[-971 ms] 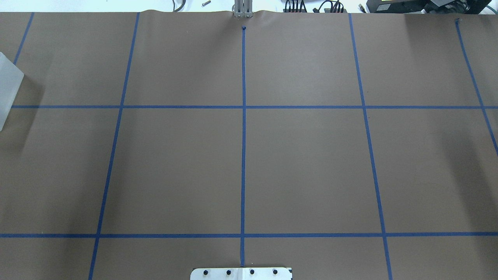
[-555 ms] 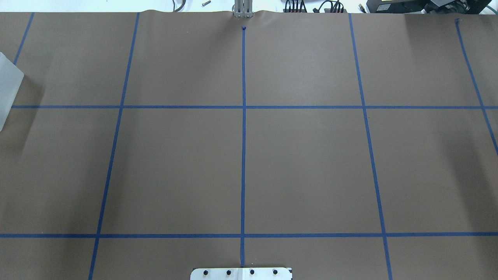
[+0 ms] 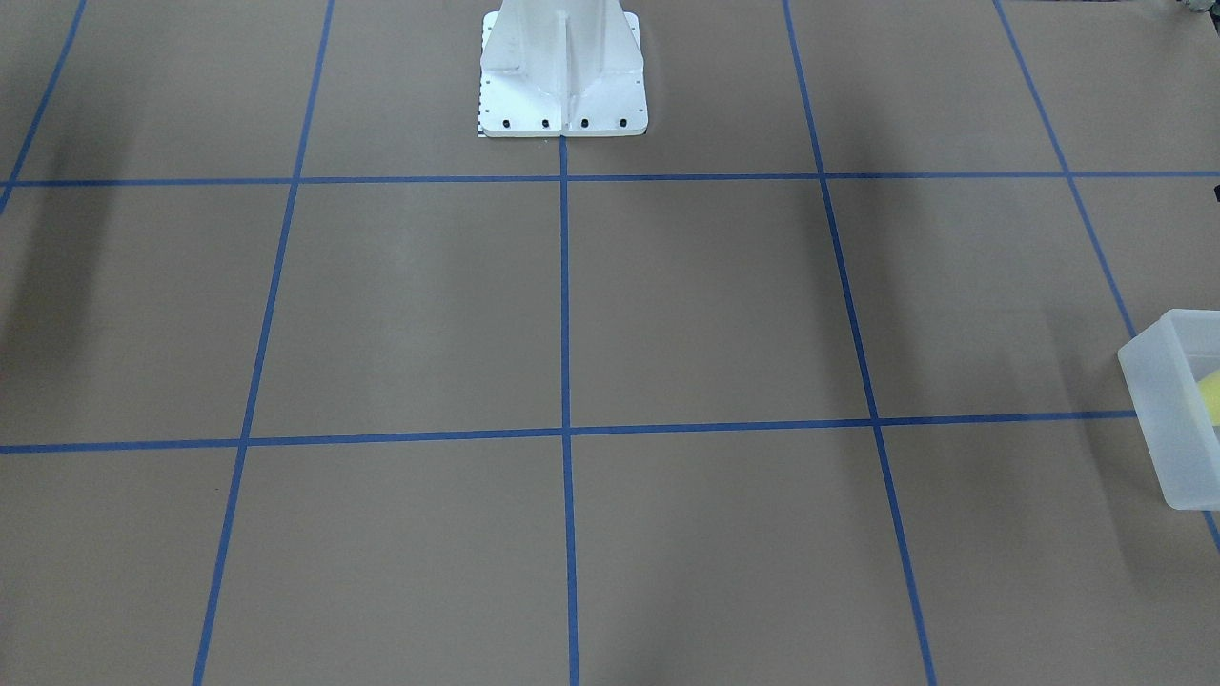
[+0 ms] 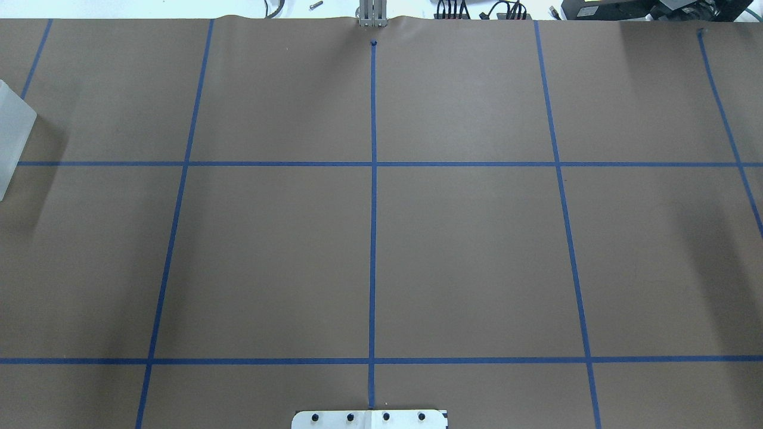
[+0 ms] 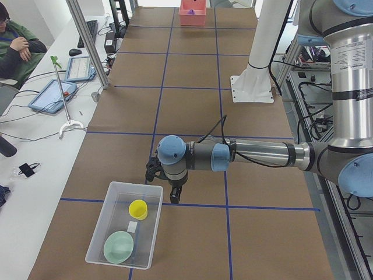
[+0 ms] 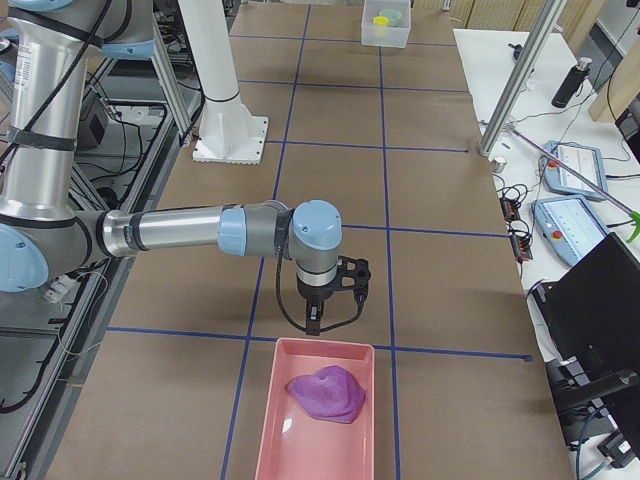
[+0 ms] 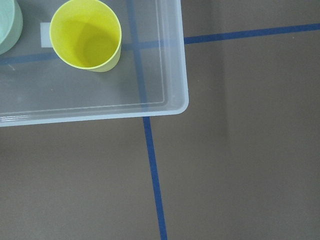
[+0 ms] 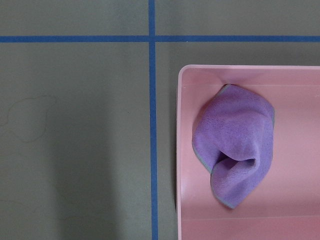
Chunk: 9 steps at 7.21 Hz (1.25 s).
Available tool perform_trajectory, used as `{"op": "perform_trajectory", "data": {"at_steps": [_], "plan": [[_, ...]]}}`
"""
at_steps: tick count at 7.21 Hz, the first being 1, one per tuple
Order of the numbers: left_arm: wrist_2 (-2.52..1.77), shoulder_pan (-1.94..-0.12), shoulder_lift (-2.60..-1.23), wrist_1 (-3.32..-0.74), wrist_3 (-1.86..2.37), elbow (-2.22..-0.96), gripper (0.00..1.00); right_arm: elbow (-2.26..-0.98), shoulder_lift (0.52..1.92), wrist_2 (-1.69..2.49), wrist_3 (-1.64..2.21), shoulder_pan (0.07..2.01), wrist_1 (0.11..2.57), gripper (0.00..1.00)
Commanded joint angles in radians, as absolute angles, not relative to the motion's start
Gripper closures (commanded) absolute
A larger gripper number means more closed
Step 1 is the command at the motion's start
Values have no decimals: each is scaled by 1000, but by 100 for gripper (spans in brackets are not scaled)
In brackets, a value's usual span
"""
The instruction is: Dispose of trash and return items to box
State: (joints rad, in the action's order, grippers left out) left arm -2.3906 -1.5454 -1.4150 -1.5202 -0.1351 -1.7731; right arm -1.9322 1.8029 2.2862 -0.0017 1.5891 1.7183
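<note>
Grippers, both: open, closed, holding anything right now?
Left gripper: cannot tell; seen only in a side view, near the box.
Right gripper: cannot tell; seen only in a side view, near the pink tray.

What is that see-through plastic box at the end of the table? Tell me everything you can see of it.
The box is a frosted, whitish translucent plastic bin, rectangular with rounded corners and low walls, open on top. It sits flat on the brown paper-covered table at the end on the robot's left, over blue tape lines that show through its base. Inside, a yellow cup stands upright and a pale green bowl sits apart from it, with a small white patch between them.
</note>
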Motion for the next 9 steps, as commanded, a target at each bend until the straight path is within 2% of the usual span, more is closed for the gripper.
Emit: {"op": "perform_trajectory", "data": {"at_steps": [1, 9], "plan": [[-2375, -1548, -1410, -1519, -138, -1770, 1, -1933, 1801, 2290, -2, 1577, 1717, 0], [-2375, -1549, -1404, -1522, -138, -1775, 1, -1970, 1799, 2292, -2, 1554, 1717, 0]]}}
